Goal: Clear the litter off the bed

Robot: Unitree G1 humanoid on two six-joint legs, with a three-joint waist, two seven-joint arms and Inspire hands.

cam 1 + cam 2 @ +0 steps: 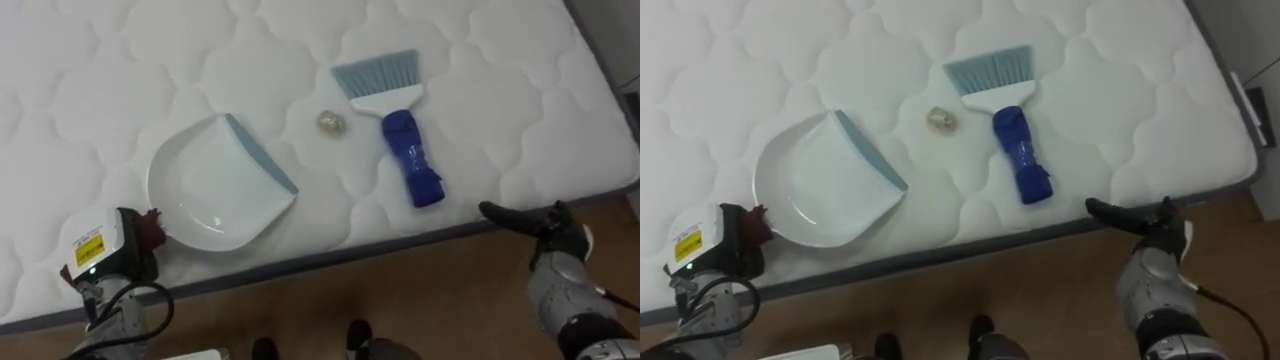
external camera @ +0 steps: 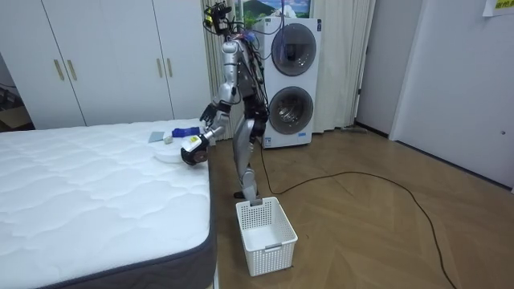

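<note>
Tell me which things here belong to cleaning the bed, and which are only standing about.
For the job: brush, dustpan, small crumpled scrap, bed, white basket (probably for the waste).
Only standing about: washing machines, wardrobe.

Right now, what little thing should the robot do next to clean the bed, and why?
Probably reach its right hand forward to the brush: its blue handle points toward the bed's near edge, close to that hand. The small crumpled ball lies on the mattress between the brush and the dustpan, so nothing is swept yet. The left hand is by the dustpan's near rim.
</note>
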